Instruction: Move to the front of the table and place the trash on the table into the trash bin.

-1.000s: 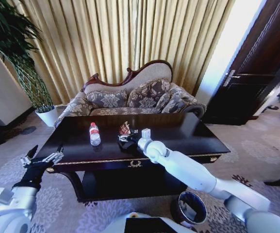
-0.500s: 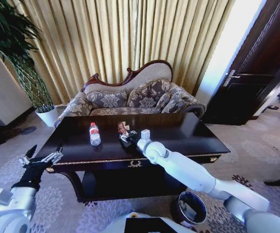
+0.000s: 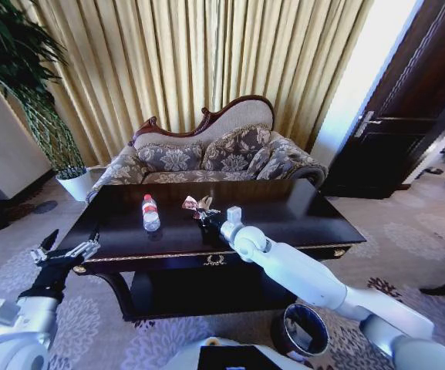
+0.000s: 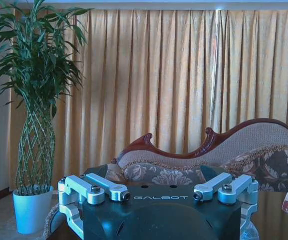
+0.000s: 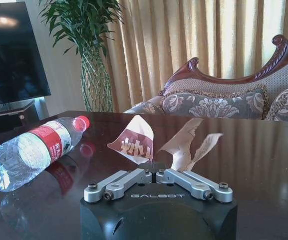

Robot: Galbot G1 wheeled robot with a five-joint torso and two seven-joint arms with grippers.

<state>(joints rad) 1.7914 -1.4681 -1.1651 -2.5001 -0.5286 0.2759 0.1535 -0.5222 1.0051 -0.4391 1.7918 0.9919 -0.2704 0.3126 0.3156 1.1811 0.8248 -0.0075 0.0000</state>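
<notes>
Over the middle of the dark glossy table (image 3: 299, 212), my right gripper (image 3: 203, 213) is shut on the trash: a crumpled reddish-brown wrapper (image 3: 190, 203). In the right wrist view the fingertips (image 5: 155, 175) meet under the wrapper (image 5: 135, 145), and a pale torn piece (image 5: 188, 145) stands up beside it. A clear bottle with a red cap and label (image 3: 151, 213) lies on its side to the left, apart from the gripper (image 5: 34, 150). The trash bin (image 3: 303, 330) stands on the carpet below my right arm. My left gripper (image 3: 62, 250) hangs open off the table's left front corner.
A patterned sofa (image 3: 207, 154) stands behind the table, with curtains behind it. A tall plant in a white pot (image 3: 74, 183) is at the back left, and a dark door (image 3: 407, 131) at the right. Carpet surrounds the table.
My right gripper has closed, and the wrapper with it has shifted slightly left. The bottle and the left arm have not moved.
</notes>
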